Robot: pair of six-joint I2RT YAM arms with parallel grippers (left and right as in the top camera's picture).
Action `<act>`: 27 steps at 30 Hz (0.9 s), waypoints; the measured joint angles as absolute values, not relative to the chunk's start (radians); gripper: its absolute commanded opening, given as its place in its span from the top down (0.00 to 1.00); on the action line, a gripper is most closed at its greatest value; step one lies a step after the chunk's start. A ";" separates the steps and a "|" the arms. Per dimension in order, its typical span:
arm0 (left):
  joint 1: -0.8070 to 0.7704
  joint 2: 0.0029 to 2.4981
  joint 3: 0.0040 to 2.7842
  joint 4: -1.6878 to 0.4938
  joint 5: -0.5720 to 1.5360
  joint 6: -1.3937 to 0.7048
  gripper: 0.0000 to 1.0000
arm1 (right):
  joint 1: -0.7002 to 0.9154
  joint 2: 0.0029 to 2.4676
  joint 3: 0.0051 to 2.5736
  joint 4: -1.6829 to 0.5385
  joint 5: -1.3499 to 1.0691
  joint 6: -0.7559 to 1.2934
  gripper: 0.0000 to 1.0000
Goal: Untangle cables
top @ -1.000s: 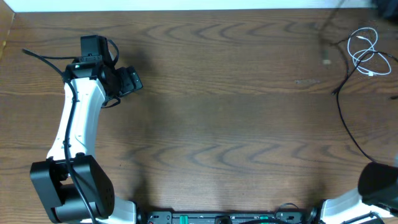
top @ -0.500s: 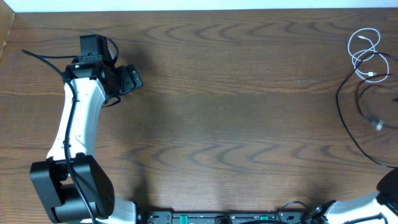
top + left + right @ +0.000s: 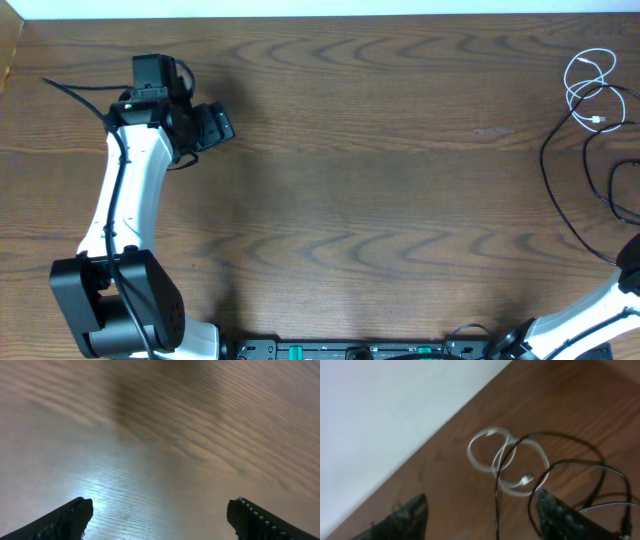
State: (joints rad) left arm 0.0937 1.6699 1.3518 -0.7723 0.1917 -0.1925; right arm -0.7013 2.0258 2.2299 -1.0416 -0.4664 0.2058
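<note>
At two o'clock, your white cable [image 3: 501, 460] crosses the black cable [image 3: 548, 178] (loose loops); left hand [image 3: 160, 515] and right hand [image 3: 480, 510] gape empty.

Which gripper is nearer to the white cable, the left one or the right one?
Right. The right gripper has the white cable just ahead of its open fingers, at the far right of the table; the left gripper is far off, on the left side.

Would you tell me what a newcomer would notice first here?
The white cable lies looped in the far right corner of the table, the longer black cable crossing it and trailing toward the near edge. The left gripper hangs open over the wood at the left.
</note>
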 measured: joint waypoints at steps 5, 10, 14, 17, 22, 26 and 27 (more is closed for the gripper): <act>0.024 1.631 1.353 -0.728 0.240 -0.099 0.02 | -0.586 1.971 2.230 -1.169 -0.498 0.094 0.18; -0.032 1.501 1.360 -0.699 0.261 -0.070 0.02 | -0.394 1.853 2.230 -1.298 -0.445 -0.013 0.02; -0.036 1.463 1.378 -0.760 0.264 -0.069 0.02 | -0.251 1.768 2.230 -1.371 -0.339 -0.043 0.01; -0.036 1.467 1.378 -0.807 0.264 -0.069 0.02 | -0.131 1.677 2.230 -1.422 -0.198 -0.058 0.01; -0.036 1.466 1.378 -0.808 0.264 -0.070 0.02 | -0.007 1.540 2.230 -1.455 -0.081 -0.063 0.01; -0.036 1.466 1.378 -0.807 0.264 -0.069 0.02 | -0.001 1.474 2.230 -1.456 -0.054 -0.063 0.01; -0.036 1.466 1.378 -0.808 0.264 -0.070 0.02 | -0.001 1.465 2.230 -1.456 -0.051 -0.063 0.01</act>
